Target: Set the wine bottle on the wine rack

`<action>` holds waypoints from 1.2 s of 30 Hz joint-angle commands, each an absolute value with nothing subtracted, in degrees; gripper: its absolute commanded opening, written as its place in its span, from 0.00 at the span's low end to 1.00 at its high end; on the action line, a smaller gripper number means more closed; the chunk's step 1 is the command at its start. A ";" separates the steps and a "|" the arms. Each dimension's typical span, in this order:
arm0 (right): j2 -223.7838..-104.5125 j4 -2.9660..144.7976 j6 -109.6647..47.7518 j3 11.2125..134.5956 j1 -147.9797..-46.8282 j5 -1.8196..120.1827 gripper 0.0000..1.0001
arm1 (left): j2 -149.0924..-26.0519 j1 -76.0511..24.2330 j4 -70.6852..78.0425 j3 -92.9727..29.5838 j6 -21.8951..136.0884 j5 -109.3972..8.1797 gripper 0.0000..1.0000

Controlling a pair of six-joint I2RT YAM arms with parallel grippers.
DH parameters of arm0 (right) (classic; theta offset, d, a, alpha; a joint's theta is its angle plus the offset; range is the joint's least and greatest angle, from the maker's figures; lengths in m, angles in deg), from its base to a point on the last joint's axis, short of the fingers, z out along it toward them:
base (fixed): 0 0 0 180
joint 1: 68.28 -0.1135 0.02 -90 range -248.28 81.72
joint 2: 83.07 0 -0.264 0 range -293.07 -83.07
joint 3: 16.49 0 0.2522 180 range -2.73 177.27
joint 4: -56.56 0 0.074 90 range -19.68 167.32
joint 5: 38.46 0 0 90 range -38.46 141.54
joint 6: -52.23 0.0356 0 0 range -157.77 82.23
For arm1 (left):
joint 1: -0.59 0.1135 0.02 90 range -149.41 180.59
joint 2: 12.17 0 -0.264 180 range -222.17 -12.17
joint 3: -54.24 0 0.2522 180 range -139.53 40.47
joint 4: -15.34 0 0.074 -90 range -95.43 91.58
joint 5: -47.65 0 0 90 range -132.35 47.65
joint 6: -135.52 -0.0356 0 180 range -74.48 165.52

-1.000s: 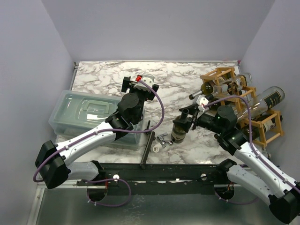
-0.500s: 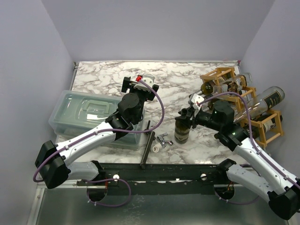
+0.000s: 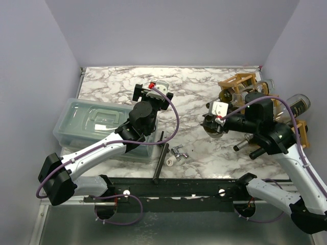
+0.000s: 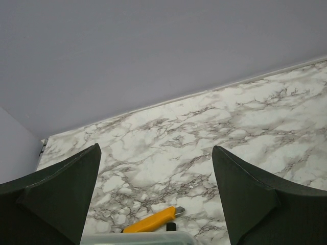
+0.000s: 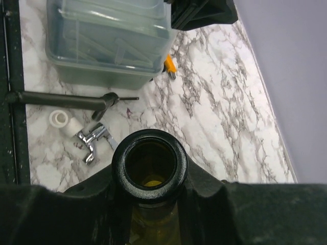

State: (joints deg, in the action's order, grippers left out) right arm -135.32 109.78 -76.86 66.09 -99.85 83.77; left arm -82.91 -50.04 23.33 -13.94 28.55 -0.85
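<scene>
Spanning the scene, the marble tabletop (image 3: 194, 81) carries everything else. A clear plastic bin (image 3: 97, 125) with its lid on sits at the left side and serves as the reference.

Well apart from the bin, across the tabletop to its right, stands the wine rack (image 3: 240, 80), a light wooden frame of open cells. Several bottles (image 3: 299, 104) lie in it.

The left tool (image 4: 156, 176) hangs above the bin's far right corner. Its fingers (image 4: 61, 196) are spread wide with nothing between them.

The right tool (image 3: 210, 121) is between the bin and the rack, nearer the rack. It is clamped around the neck of the wine bottle (image 5: 149, 166). The dark open mouth of the bottle shows between the two fingers in the right wrist view. The bottle is in no cell of the rack. Most of its body is hidden under the tool, so I cannot tell its tilt.

A black rod (image 3: 162, 155) lies just beside the bin's near right corner. A chrome fitting (image 3: 177, 151) lies just right of the rod. A white plastic piece (image 3: 170, 161) sits between the two, close to both. A yellow-handled item (image 4: 153, 220) lies just beyond the bin's far side.
</scene>
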 commanded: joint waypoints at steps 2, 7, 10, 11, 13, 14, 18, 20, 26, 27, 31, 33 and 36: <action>-134.63 120.32 -85.05 71.60 -100.59 79.72 0.00 | -83.39 -50.12 23.06 -15.24 29.05 -1.51 0.91; -132.71 121.41 -88.52 70.18 -101.00 72.88 0.00 | -83.42 -50.21 22.59 -15.34 29.61 -1.91 0.91; -133.06 121.16 -91.53 68.12 -102.28 69.04 0.00 | -83.62 -50.21 22.49 -15.36 29.70 -1.89 0.91; -133.53 121.16 -92.05 68.09 -102.83 67.60 0.00 | -83.69 -50.22 22.50 -15.34 29.70 -1.85 0.91; -134.66 121.37 -93.12 68.49 -104.02 64.78 0.00 | -84.04 -50.22 22.51 -15.34 29.53 -1.79 0.91; -135.23 121.65 -93.58 68.63 -104.72 63.60 0.00 | -84.20 -50.21 22.52 -15.42 29.48 -1.73 0.91; -136.96 122.34 -94.74 69.94 -107.24 58.98 0.00 | -84.31 -50.29 22.41 -15.51 29.43 -1.71 0.91; -138.22 122.87 -94.94 70.85 -108.25 57.48 0.00 | -84.09 -50.30 22.43 -15.43 29.43 -1.67 0.91; -142.40 126.56 -95.39 73.30 -112.26 49.52 0.00 | -83.92 -50.39 22.35 -15.59 29.43 -1.66 0.91; -142.93 127.30 -95.43 73.74 -112.92 48.00 0.00 | -83.81 -50.41 22.33 -15.59 29.43 -1.64 0.91; -144.63 129.49 -95.94 75.51 -114.73 43.91 0.00 | -83.36 -50.39 22.43 -15.42 29.52 -1.48 0.91; -145.34 129.79 -96.37 75.54 -115.32 41.83 0.00 | -83.60 -50.39 22.33 -15.42 29.74 -1.59 0.91; -145.92 129.33 -97.13 74.67 -116.06 38.02 0.00 | -83.81 -50.60 22.23 -15.58 30.04 -1.75 0.91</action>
